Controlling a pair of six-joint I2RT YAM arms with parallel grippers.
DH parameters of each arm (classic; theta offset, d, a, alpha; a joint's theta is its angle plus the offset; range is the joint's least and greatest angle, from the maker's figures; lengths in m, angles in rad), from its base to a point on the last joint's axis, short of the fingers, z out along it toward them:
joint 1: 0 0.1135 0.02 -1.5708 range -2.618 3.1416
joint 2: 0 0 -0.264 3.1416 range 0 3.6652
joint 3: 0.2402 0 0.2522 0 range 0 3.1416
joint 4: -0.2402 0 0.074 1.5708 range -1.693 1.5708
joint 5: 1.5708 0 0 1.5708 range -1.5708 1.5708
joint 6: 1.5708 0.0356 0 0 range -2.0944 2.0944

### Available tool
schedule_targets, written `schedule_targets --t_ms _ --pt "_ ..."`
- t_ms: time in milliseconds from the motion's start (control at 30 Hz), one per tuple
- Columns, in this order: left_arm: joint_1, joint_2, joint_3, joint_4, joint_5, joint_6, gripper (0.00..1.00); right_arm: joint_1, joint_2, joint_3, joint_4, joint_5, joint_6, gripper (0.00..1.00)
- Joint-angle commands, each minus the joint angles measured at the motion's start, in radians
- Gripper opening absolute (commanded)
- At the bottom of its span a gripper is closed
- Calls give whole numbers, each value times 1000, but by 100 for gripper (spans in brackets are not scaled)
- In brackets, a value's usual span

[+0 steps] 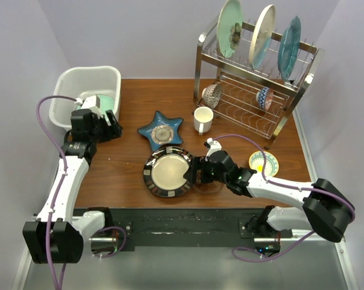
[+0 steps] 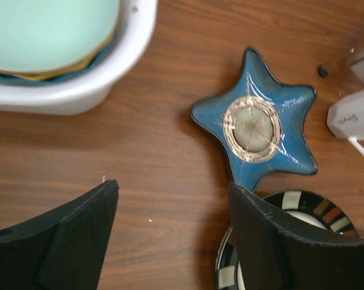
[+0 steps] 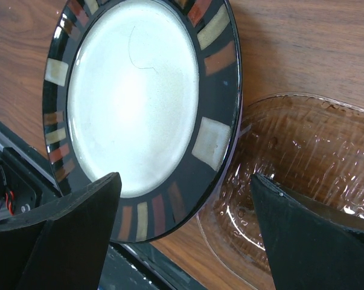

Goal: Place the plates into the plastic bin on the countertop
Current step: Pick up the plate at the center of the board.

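This looks like a robotics lab cell dressed up as a kitchen counter: a wood-grain surface boxed in by bare pale walls. The left arm and the right arm are bolted to a black rail at its near edge, trailing purple cables. The kitchen feel comes from a steel dish rack holding upright plates, a white mug and a white plastic bin.

a dark script word sits on the white mug, too blurred to read.
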Motion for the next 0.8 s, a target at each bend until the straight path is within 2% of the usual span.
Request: schedule_targets --t_ms 0,267,433,567,600,667,767 --pt "-80 -35 -42 56 3 -44 79 4 -24 18 39 3 11 91" --pt "-218 -54 -113 63 -51 -95 80 4 -29 16 42 7 17 89" --pt "-290 -49 -173 85 -66 -149 77 4 -23 15 41 10 26 82" --pt "-376 -25 -214 89 -126 -207 73 4 -21 10 44 12 31 54" --pt "-388 -17 -227 92 -141 -216 72 4 -23 10 42 12 34 43" --pt "-422 0 -236 90 -158 -242 71 4 -21 9 41 15 38 36" --pt "-450 14 -259 96 -178 -268 70 4 -23 10 31 20 38 21"
